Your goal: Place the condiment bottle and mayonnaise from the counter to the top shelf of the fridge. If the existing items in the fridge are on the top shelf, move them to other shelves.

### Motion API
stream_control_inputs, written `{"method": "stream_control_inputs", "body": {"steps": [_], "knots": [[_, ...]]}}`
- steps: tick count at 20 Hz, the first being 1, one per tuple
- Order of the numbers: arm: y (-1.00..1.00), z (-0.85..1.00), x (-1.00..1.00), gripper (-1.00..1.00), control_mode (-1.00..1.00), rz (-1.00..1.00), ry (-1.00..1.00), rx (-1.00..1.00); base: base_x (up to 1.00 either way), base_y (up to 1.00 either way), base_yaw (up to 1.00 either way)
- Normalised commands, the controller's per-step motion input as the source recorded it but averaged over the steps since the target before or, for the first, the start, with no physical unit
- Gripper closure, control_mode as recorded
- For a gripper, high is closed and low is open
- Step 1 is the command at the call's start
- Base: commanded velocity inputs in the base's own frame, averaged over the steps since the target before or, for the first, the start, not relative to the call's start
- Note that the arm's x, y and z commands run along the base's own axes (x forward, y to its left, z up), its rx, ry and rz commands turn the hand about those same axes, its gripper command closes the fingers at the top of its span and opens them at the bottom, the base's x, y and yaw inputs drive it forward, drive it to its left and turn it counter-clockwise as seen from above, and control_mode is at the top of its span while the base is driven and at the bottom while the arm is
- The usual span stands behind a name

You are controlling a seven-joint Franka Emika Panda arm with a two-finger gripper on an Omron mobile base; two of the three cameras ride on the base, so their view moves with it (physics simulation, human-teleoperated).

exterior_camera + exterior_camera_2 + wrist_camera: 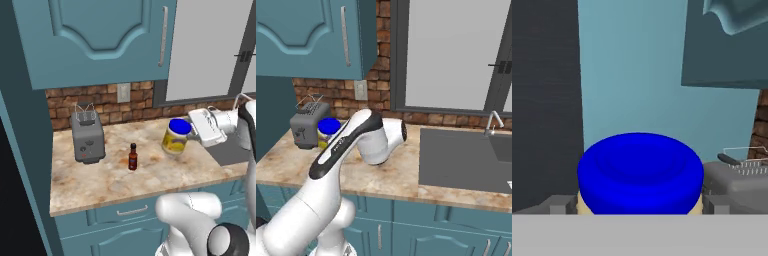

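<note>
Blue-lidded mayonnaise (pixel 177 136) is upright at the counter (pixel 100 180), the pincer (pixel 192 131) reaching in sideways, its fingers (pixel 559 206) flanking the jar below the lid; whether they grip it I cannot tell. Nearby, the condiment bottle (pixel 132 156) waits beside a grey toaster (pixel 87 134)

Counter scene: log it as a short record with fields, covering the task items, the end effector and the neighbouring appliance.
mayonnaise: jar upright, at the counter, blue lid on
condiment bottle: upright, left of the jar, apart from it
end effector: at the jar's right side, a finger on each side of the jar below its lid; contact cannot be told
toaster: at the counter's left, near the brick wall
</note>
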Motion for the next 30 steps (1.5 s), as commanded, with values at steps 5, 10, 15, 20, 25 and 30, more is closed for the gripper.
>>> {"method": "stream_control_inputs", "body": {"steps": [5,10,15,20,25,30], "knots": [[0.23,0.36,-0.89,1.00,-1.00,0.08,-0.23,0.00,0.00,0.00,0.00],[0.05,0.05,-0.35,1.00,1.00,0.06,-0.09,0.00,-0.60,0.00,0.11],[0.00,0.00,0.00,1.00,1.00,0.00,0.00,0.00,-1.00,0.32,0.36],[0.00,0.00,0.00,1.00,1.00,0.00,0.00,0.00,-1.00,0.88,0.43],[0.00,0.00,0.00,1.00,1.00,0.00,0.00,0.00,-0.84,1.00,0.33],[0.00,0.00,0.00,1.00,1.00,0.00,0.00,0.00,-0.50,1.00,0.20]]}}
